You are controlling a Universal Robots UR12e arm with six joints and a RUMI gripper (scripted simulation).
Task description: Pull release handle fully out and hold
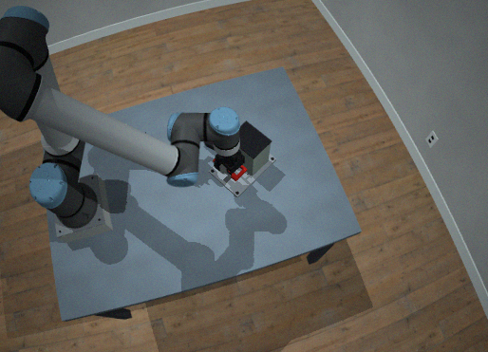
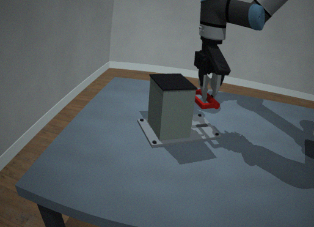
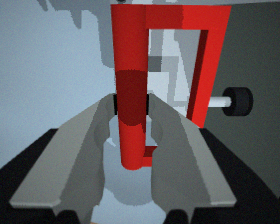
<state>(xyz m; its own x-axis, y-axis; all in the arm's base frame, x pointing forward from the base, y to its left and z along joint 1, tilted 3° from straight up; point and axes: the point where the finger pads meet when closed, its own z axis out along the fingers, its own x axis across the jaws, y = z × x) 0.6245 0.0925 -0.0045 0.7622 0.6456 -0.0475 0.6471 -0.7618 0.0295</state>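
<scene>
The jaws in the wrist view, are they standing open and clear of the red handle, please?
No, the jaws are closed on the round bar of the red release handle, one on each side.

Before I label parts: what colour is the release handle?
Red; the release handle shows best in the wrist view, clamped by the gripper.

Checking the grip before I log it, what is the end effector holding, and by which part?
The end effector is shut on the red release handle, clamping its round grip bar.

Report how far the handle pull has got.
Done: the gripper is shut on the red handle, jaws clamping its round grip bar. In hand: holding it out from the box; how far out, I cannot tell. Left: hold steady, touching only the grip.
</scene>
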